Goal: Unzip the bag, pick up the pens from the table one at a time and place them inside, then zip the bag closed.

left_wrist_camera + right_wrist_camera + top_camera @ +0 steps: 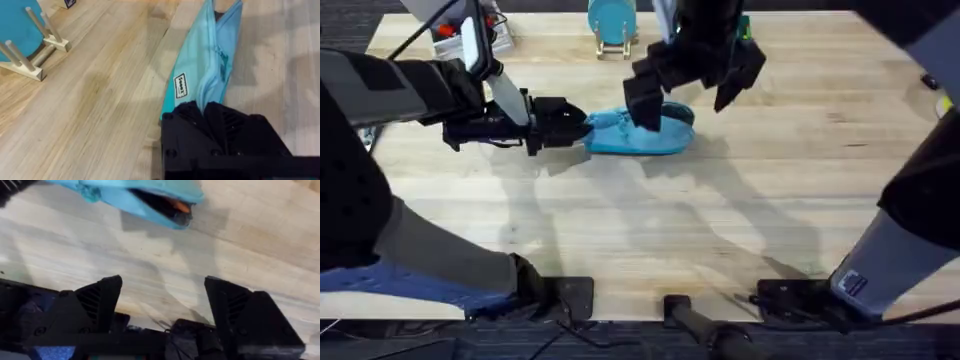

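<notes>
- Your left pincer (205, 112) is clamped on the end of the light blue soft fabric pouch (640, 133).
- Your right pincer (162, 297) hangs wide open, empty, above it.
- Pouch is held above the pale plank tabletop (720, 220), mouth agape, orange pen (177, 205) inside.
- Risk: zipping with a weak hold drags the pouch, spilling the pen.

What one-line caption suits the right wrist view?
Open right gripper above the pale plank table, facing the unzipped light blue fabric pouch with an orange pen inside.

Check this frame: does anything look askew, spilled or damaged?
Nothing stands out. The bag is held above the table with its mouth open and an orange pen showing inside. The left claw is shut on the bag's end; the right claw is open above it.
</notes>
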### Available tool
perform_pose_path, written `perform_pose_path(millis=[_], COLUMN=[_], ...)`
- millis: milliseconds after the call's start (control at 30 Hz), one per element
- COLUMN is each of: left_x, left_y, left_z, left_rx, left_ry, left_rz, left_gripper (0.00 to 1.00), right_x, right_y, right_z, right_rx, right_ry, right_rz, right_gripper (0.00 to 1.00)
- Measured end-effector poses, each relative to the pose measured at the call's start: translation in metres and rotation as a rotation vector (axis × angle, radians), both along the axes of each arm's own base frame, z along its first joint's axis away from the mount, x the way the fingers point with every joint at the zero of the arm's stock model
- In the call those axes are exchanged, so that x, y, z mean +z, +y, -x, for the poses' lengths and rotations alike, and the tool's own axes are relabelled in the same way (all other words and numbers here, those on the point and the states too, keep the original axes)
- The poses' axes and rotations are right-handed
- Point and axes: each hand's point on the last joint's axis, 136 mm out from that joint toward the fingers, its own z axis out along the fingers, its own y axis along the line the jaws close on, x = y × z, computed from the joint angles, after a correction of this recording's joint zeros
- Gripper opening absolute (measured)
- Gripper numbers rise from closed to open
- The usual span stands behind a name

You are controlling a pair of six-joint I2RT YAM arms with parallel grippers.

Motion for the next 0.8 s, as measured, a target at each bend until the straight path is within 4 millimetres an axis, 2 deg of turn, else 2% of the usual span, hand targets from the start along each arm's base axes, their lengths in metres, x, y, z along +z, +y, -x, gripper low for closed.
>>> perform_pose_path(millis=[300,467,600,800], left_x=[0.0,0.0,0.0,0.0], left_y=[0.0,0.0,0.0,0.0], left_z=[0.0,0.0,0.0,0.0], left_rx=[0.0,0.0,0.0,0.0], left_ry=[0.0,0.0,0.0,0.0], left_rz=[0.0,0.0,0.0,0.0], left_gripper=[0.042,0.042,0.042,0.042], right_x=[-0.01,-0.016,-0.024,-0.039], right_y=[0.007,0.014,0.017,0.044], right_z=[0.024,0.024,0.033,0.032], right_rx=[0.013,-0.033,-0.057,-0.069], right_ry=[0.014,-0.039,-0.056,-0.069], right_rz=[0.037,-0.033,-0.084,-0.206], right_gripper=[0.995,0.995,0.995,0.996])
